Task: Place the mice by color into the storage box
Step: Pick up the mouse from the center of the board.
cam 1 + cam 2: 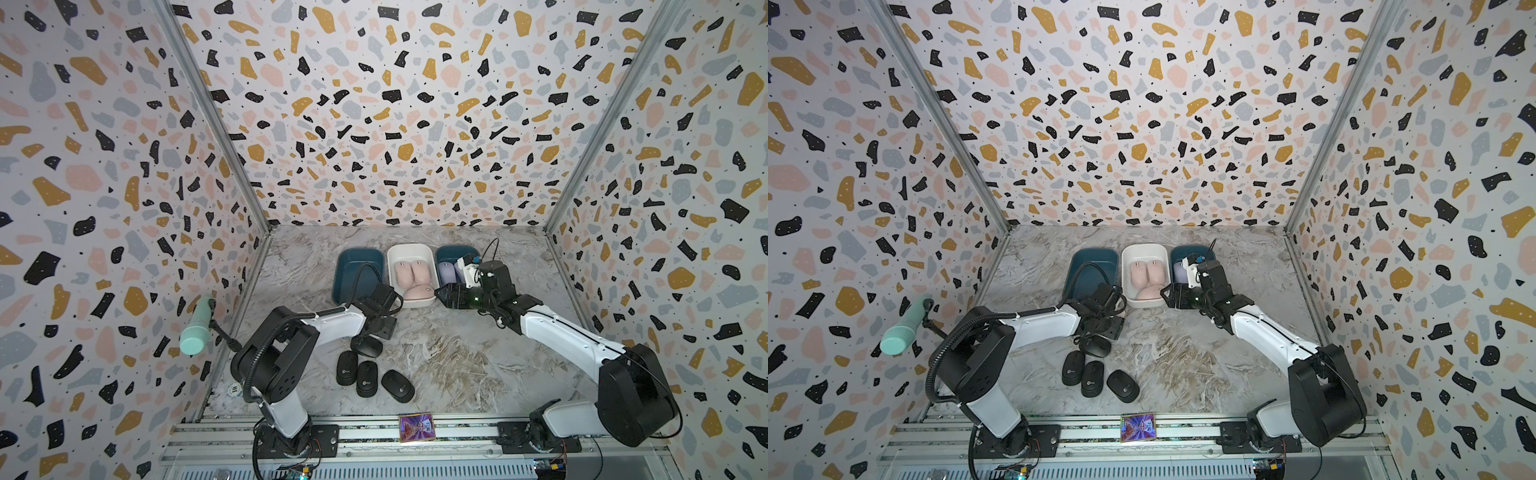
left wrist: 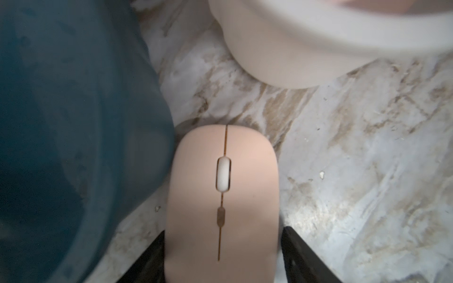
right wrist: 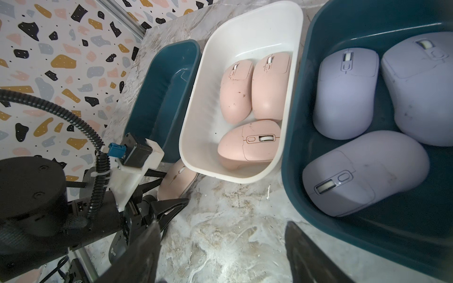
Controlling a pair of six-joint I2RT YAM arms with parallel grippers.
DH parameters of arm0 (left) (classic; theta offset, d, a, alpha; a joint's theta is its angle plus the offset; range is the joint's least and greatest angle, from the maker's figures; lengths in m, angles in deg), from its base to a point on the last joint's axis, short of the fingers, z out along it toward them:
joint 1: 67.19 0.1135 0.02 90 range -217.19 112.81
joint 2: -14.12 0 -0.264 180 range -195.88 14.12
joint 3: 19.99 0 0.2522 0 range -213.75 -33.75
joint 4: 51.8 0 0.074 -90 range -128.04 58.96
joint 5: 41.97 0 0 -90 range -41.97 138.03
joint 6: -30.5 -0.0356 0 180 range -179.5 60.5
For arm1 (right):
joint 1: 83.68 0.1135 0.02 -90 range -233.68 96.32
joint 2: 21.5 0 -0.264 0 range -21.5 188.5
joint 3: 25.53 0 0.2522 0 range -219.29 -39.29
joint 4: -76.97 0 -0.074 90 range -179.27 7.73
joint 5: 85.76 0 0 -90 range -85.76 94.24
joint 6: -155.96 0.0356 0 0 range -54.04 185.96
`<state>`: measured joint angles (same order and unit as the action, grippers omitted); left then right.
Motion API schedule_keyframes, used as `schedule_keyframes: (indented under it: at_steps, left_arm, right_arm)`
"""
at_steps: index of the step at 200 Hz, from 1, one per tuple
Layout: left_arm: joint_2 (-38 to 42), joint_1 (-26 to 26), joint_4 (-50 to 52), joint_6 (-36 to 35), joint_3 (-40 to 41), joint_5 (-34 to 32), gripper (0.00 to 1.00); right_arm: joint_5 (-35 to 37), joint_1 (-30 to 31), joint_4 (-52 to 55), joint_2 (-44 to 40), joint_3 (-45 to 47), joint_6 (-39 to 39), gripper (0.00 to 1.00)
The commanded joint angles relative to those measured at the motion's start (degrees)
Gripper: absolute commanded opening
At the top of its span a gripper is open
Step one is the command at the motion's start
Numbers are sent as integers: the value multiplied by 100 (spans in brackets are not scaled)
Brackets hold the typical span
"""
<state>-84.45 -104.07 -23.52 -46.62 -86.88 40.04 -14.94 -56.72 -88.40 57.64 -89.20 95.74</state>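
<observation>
Left tool (image 2: pixel 223 259) low astride pink mouse (image 2: pixel 196 186)

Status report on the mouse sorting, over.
Left pincer straddling pink mouse on table, grip unclear. Right pincer open, empty. White bin just ahead, empty teal bin close beside mouse.

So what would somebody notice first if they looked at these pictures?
Probably the three pink mice in the white bin and three lilac mice in the teal bin beside it, at the back of the marble table. Nearer the front, four black mice lie loose on the table, and the left gripper has a finger on each side of another pink mouse.
</observation>
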Motion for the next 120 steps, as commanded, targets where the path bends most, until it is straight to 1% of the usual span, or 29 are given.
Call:
schedule_keyframes:
  at_steps: [1,45,120]
  left_arm:
    - [-112,-86,128,2,-134,-102,70]
    - [-154,-144,156,36,-163,-132,65]
    - [23,-283,212,118,-285,-71,58]
  right_arm:
    - [-68,-31,8,-34,-151,37,80]
    - [-68,-42,7,-48,-133,38,80]
    - [-91,-53,-26,-56,-115,62,80]
